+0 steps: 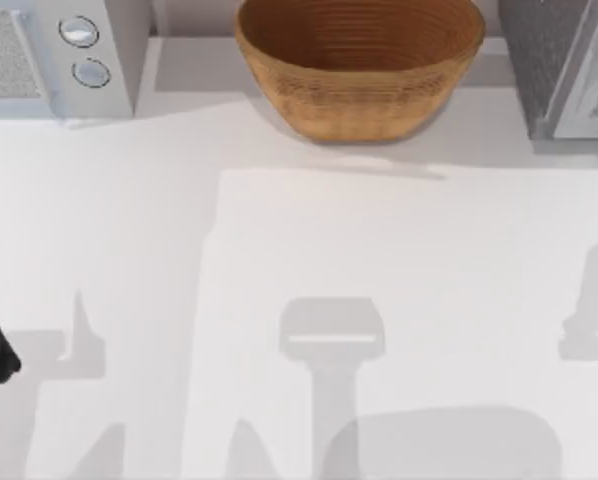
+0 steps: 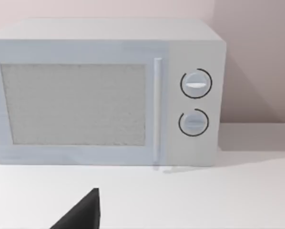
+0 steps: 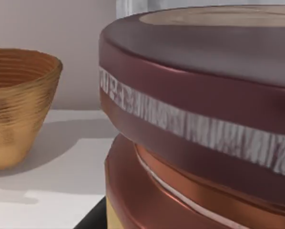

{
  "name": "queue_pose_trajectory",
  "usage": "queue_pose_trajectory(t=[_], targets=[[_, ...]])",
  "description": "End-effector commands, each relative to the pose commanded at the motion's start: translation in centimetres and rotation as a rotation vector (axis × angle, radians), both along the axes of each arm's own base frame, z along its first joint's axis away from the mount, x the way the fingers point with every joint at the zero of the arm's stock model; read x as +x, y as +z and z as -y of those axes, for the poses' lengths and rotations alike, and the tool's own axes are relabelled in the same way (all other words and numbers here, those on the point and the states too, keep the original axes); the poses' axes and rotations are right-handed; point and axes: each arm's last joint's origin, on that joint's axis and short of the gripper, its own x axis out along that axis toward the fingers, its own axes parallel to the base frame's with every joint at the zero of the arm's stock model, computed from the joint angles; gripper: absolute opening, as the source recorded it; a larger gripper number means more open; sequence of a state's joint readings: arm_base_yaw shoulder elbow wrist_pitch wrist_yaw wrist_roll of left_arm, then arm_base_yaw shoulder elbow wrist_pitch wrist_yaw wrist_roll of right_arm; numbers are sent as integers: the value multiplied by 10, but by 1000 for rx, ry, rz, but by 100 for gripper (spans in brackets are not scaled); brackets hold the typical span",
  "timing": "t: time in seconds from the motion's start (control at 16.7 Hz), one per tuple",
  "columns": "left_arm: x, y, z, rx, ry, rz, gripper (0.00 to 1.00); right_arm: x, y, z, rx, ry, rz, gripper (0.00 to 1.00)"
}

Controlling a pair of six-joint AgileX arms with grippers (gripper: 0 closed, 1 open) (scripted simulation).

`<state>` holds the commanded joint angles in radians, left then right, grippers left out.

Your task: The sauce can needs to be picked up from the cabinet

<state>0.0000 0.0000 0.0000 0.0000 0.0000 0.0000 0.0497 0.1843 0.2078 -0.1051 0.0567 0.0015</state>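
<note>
A kitchen counter — white microwave (image 2: 106, 93), woven basket (image 1: 359, 65) against the wall.

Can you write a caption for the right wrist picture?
Very close to the dark red sauce can, with the woven basket on the white table behind.

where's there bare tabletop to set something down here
The wide white table in front of the woven basket and microwave is bare. The back edge is crowded: microwave at left, basket in the middle, grey cabinet at right. The sauce can looms in the right wrist view.
</note>
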Motion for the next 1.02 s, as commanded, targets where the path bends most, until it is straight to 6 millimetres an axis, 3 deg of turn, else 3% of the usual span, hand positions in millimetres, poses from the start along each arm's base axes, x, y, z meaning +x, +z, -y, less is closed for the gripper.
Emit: queue_pose_trajectory(t=[0.12,0.3,0.72,1.02], targets=[[0,0,0,0,0,0,100,-2,-26,2,3,3,34,0],[0,0,0,0,0,0,100,-3,-44,4,5,7,77,0],[0,0,0,0,0,0,100,-2,-46,3,6,10,75,0],[0,0,0,0,0,0,100,6,-33,-4,4,65,92,0]])
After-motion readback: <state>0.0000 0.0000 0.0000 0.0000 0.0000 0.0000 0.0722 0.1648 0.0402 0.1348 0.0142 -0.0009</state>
